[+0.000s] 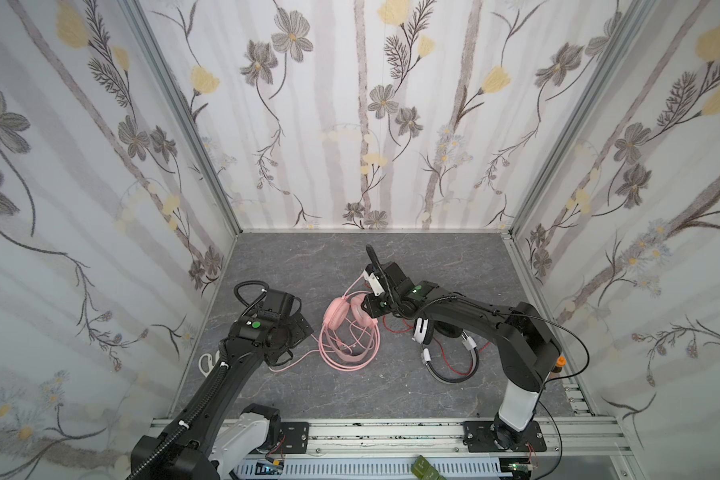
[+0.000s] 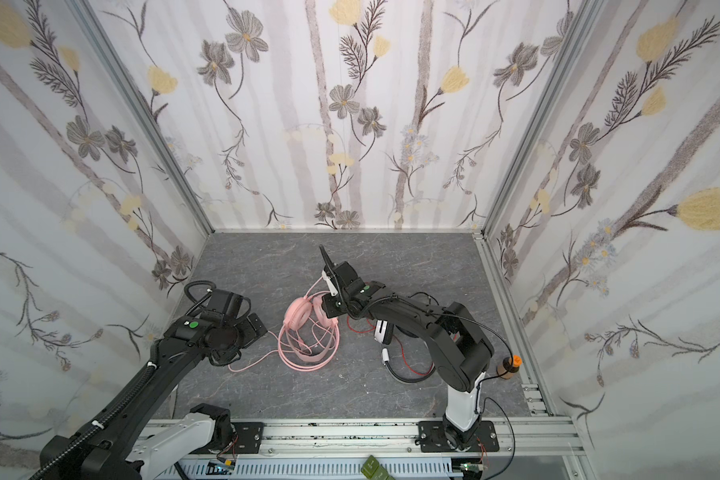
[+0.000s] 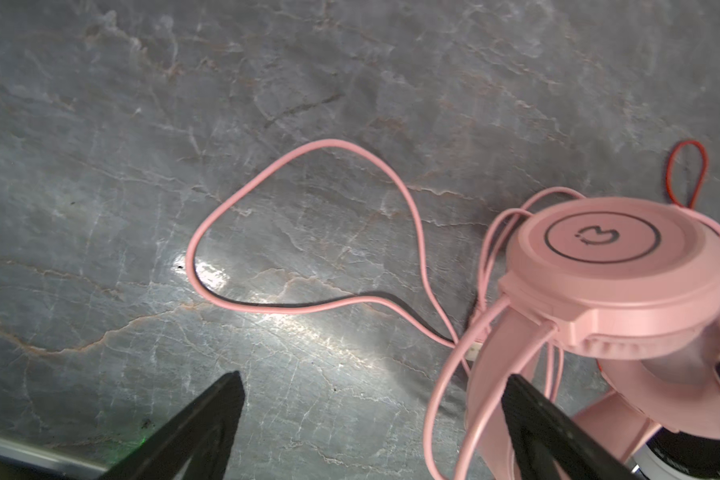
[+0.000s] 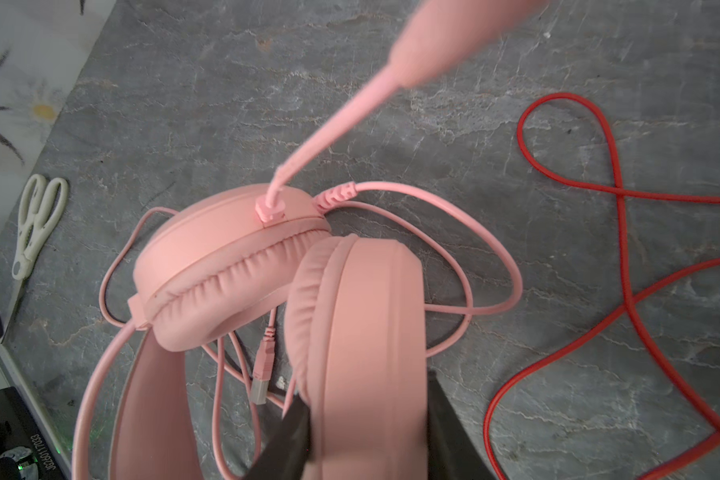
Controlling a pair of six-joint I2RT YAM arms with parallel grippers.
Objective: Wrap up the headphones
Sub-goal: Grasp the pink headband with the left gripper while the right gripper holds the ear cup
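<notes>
Right gripper [image 4: 364, 395] clamps an earcup of the pink headset [image 4: 225, 257], lower centre; left gripper [image 3: 373, 376] gapes nearby; red cable [image 4: 624, 232] right, scissors [image 4: 38, 224] left

Sticker [image 4: 39, 455] on black unit [image 4: 1, 409], poss. "J6260117033"; logo [image 3: 598, 237] on pink headset [image 3: 624, 299].

We see our left gripper [image 3: 373, 376] with its two black fingers [image 3: 200, 428] spread wide, and grey marbled tabletop [image 3: 142, 166] and part of a pink headband between the tips. One finger overlaps the headband of the pink headset [image 3: 616, 274], whose earcup turns a ringed logo toward us. The pink cable [image 3: 321, 141] lies in a loose loop on the tabletop beside the earcup. A thin red cable [image 3: 687, 142] loops just beyond it.
</notes>
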